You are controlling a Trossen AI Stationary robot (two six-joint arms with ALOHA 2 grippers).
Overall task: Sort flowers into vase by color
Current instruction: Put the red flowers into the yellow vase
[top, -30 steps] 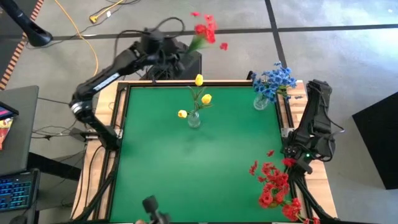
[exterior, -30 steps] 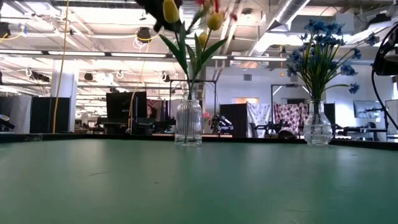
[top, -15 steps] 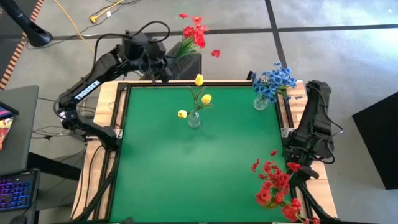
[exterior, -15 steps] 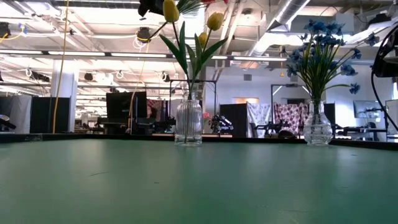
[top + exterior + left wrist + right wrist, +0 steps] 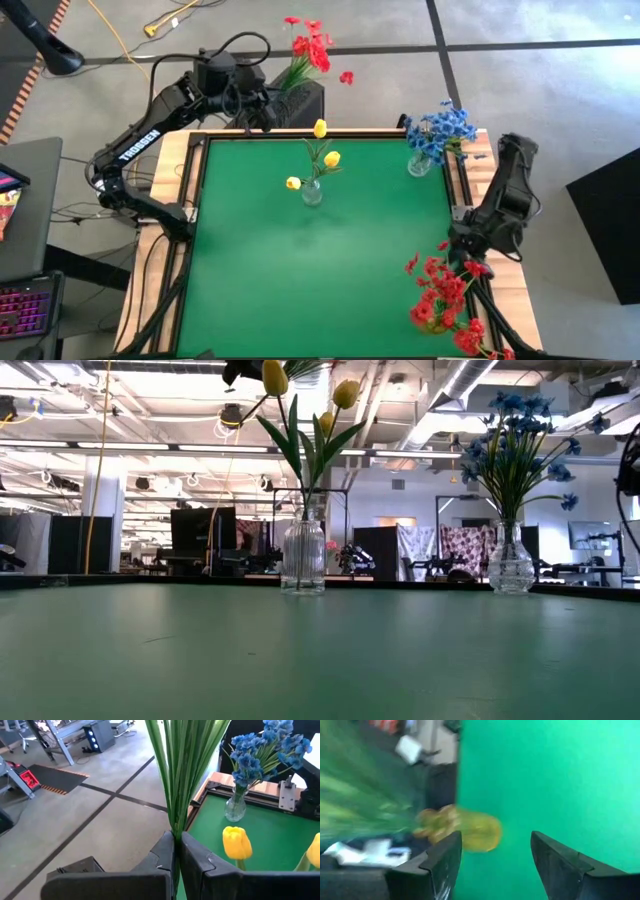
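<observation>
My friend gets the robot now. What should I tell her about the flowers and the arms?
Left gripper: shut on a red flower sprig, held out past the table's far edge.
Right gripper: fingers open, holding nothing, at the right edge by the pile of red flowers.
Done: yellow flowers stand in the middle vase; blue flowers in the far-right vase.
Left: the red ones. A third vase lies on its side in the red pile.

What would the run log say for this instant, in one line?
left gripper: shut on red flower sprig, past table edge | right gripper: open, beside red flower pile
</observation>
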